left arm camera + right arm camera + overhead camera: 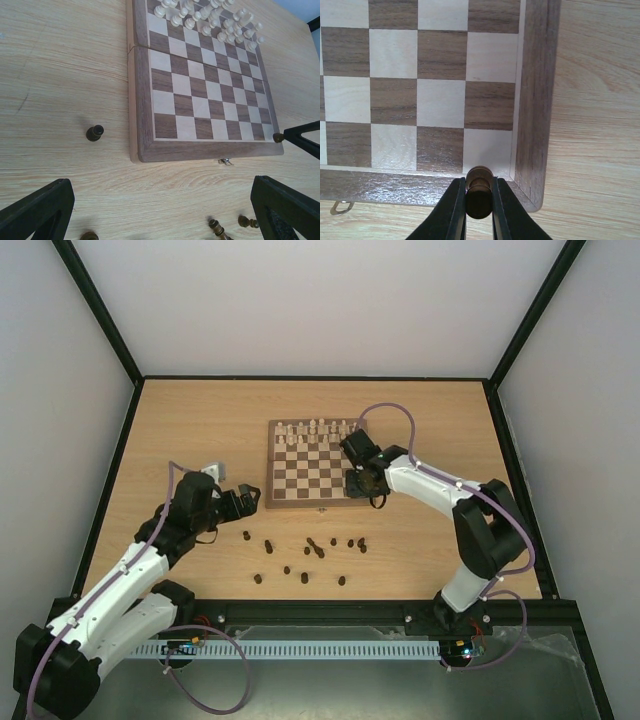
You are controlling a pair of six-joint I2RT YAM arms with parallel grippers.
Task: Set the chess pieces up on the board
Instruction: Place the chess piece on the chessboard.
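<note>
The board lies mid-table, its near rows bare. My right gripper is shut on one dark chess piece, held just over the board's near right corner, by the cream corner square. In the top view the right gripper sits at that corner. Several more dark chess pieces are scattered on the table in front of the board. My left gripper hangs open and holds nothing off the board's near left corner, with a dark piece standing ahead of its left finger.
Cream-white pieces fill the board's two far rows. A small metal clasp juts from the board's front edge. The right gripper's finger reaches into the left wrist view. Black rails border the table.
</note>
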